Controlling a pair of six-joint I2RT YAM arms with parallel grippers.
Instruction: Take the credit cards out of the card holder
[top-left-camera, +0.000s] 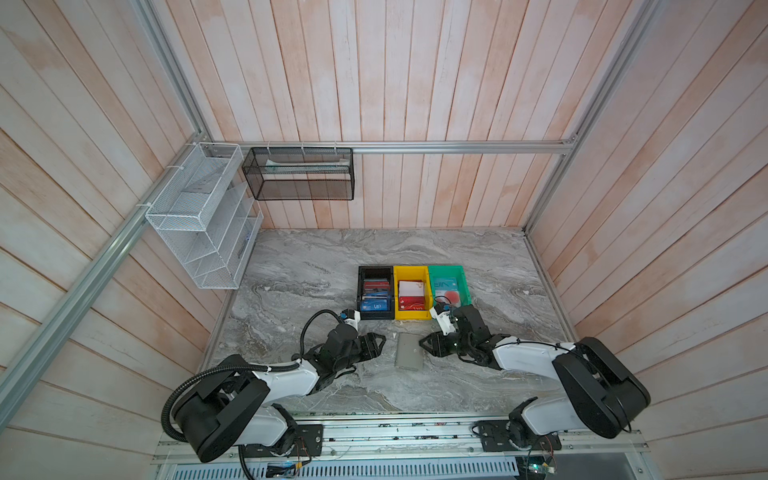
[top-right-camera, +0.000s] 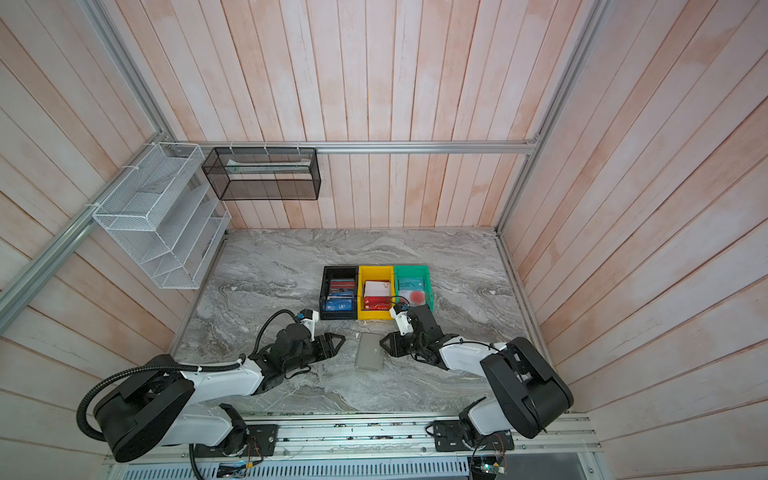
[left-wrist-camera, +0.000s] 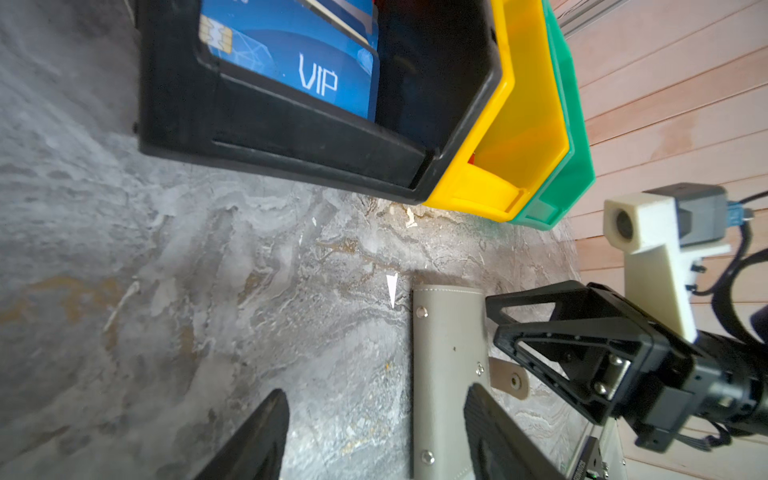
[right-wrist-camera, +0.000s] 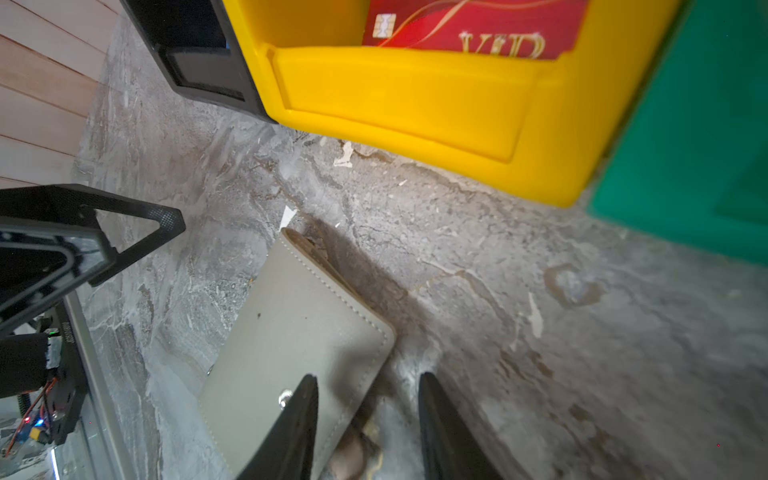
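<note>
We have the card holder (top-left-camera: 408, 352) lying flat and closed on the bench (top-left-camera: 311, 257), directly between our two grippers, which face each other across it. That looks deliberate: one side can pin the cover while the other lifts it. The left gripper (top-left-camera: 383, 338) stands just short of the holder's near long edge with its jaws well apart and nothing between them but bench and a strip of grey cover. The right gripper (top-left-camera: 422, 344) has its jaws only partly apart, one finger over the cover and the other past the edge. They straddle the side where the clasp tab (left-wrist-camera: 509, 379) sticks out flat on the bench, and they clamp nothing that we can see. We judge the tab to be unfastened, so opening the cover is the step in hand. Beyond both grippers' tips, a teal credit card (top-left-camera: 448, 284) rests in the green bin (top-left-camera: 465, 282) and a pale credit card (top-left-camera: 410, 288) in the yellow bin (top-left-camera: 395, 291). Whether more sit inside the shut holder we cannot tell.
</note>
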